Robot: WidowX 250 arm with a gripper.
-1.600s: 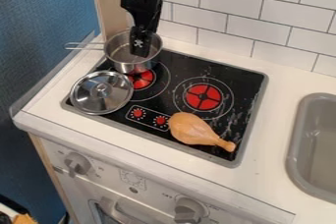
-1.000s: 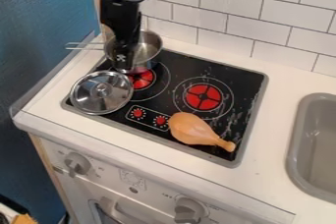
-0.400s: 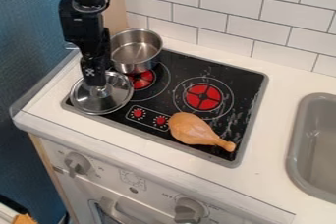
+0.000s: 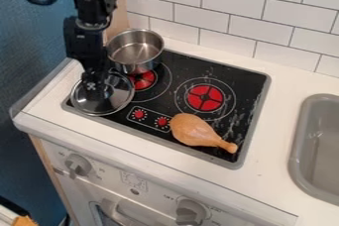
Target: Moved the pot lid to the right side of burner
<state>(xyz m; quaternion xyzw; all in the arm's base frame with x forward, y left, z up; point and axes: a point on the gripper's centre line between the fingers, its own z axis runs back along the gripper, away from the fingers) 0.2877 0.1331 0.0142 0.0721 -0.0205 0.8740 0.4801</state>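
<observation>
1. While the pot lid [image 4: 120, 94] is lying at the cooktop's [image 4: 252, 108] near left corner, the gripper [image 4: 99, 94] is hanging over its middle, presumably for a grasp from above; whether it is pinching anything, I cannot tell.
2. Beyond the lid, the pot [image 4: 135, 52] is standing uncovered.
3. The drumstick [image 4: 193, 130] is lying nearer than the right burner [image 4: 204, 97], likely leaving room there.

The middle of the lid [image 4: 122, 92] is hidden by the gripper [image 4: 97, 99], the burner [image 4: 145, 80] near it is partly covered by the pot [image 4: 137, 52], and the arm [image 4: 87, 2], sink [image 4: 302, 126] and oven front [image 4: 149, 201] are cut off by the picture's edges.
</observation>
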